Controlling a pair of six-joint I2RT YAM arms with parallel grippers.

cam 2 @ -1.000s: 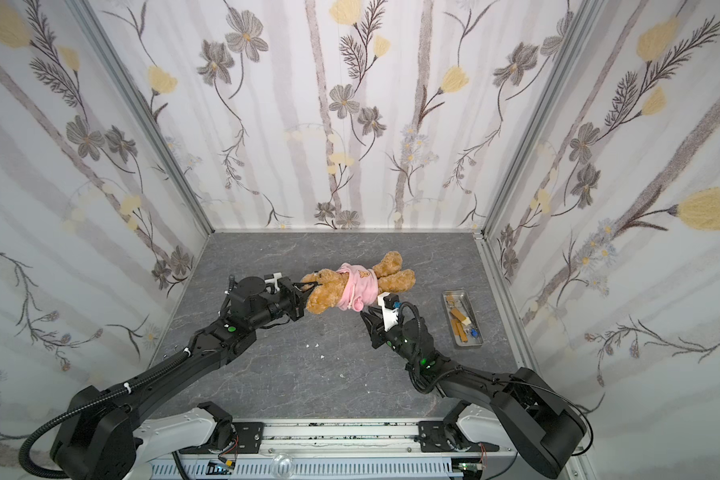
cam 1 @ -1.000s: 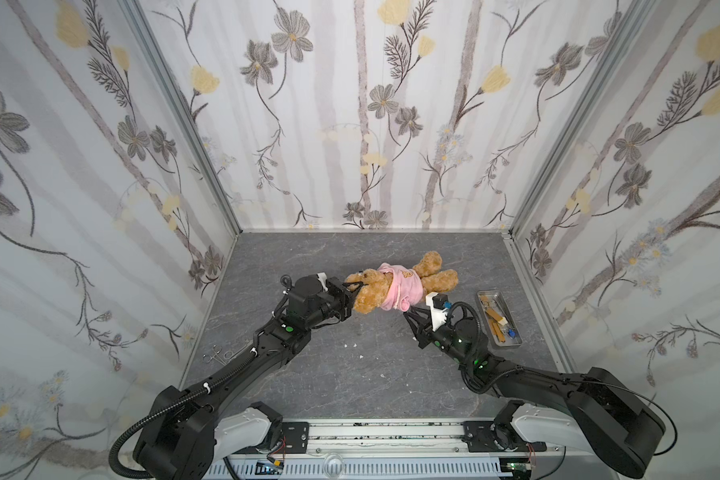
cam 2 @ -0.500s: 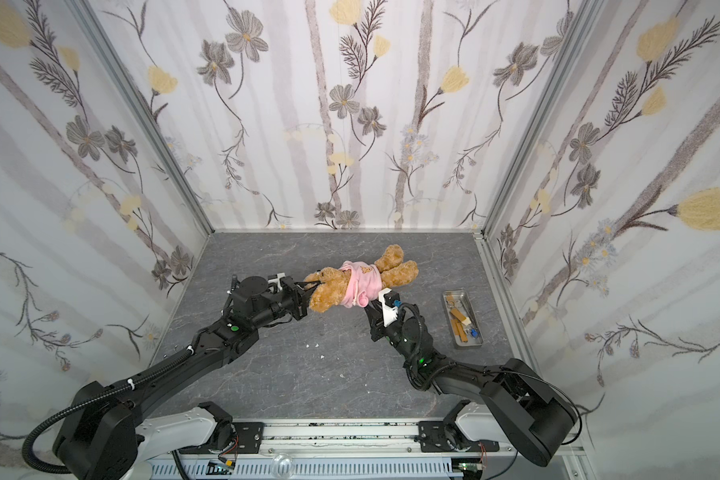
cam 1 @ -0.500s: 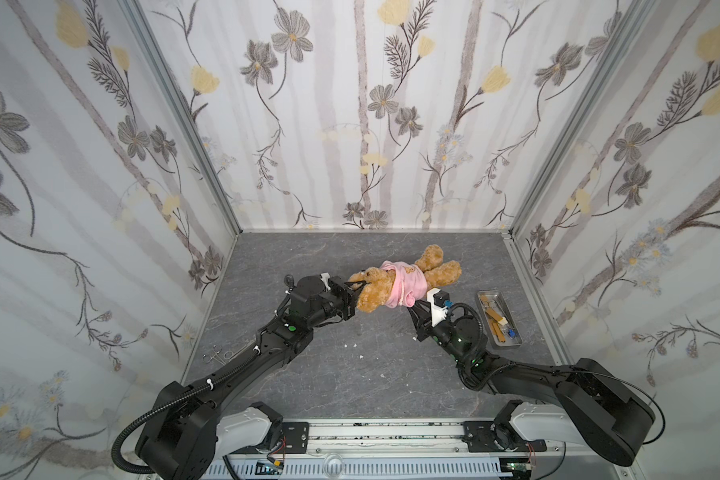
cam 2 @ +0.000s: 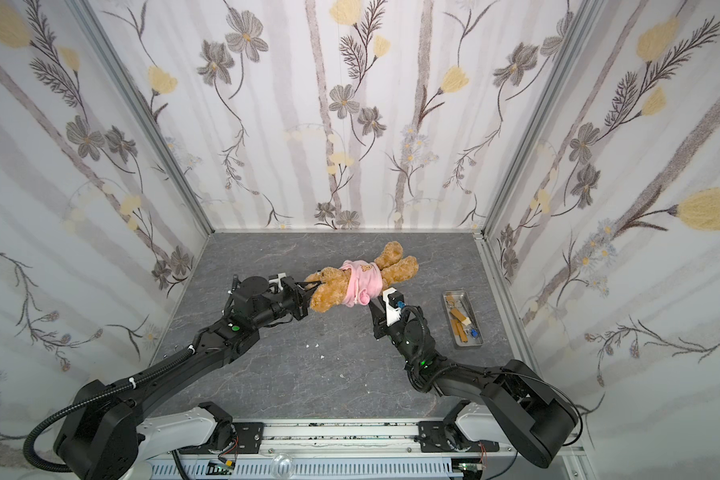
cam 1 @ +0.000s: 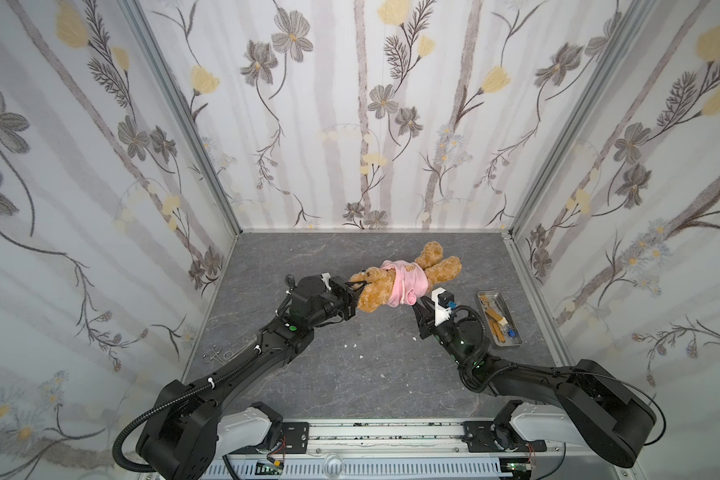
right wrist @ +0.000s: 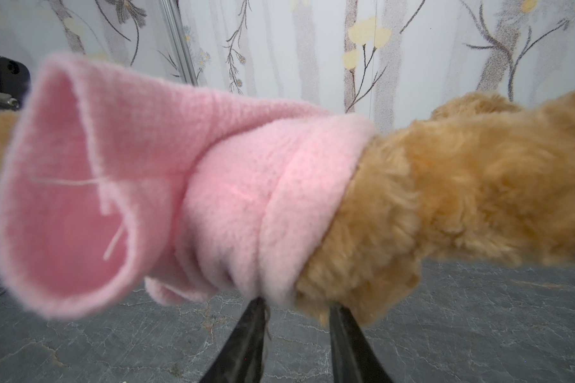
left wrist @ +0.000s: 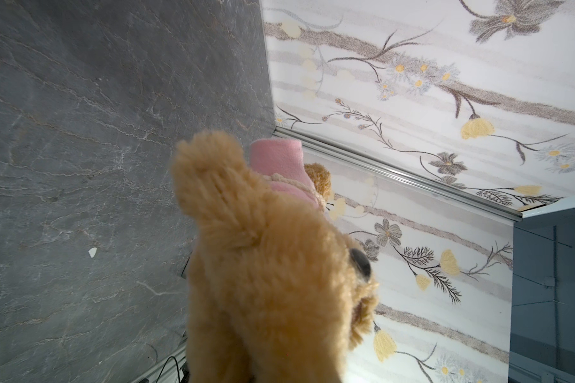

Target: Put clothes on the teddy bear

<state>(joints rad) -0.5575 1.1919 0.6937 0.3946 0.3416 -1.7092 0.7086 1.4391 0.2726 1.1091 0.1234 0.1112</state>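
Left gripper [cam 1: 359, 287] grips the teddy bear [cam 1: 439, 266] by the head, stretched level above the table [cam 1: 350, 374] near its back edge, presumably so the right gripper [right wrist: 296, 310], jaws parted under the pink hoodie [cam 1: 404, 280] hem, can tug it down.

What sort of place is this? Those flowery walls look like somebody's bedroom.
Most likely a robot test booth, not a bedroom: the wallpaper is on panels in metal frames boxing in a grey table, and two black robot arms sit on a rail at its front, working on a teddy bear.
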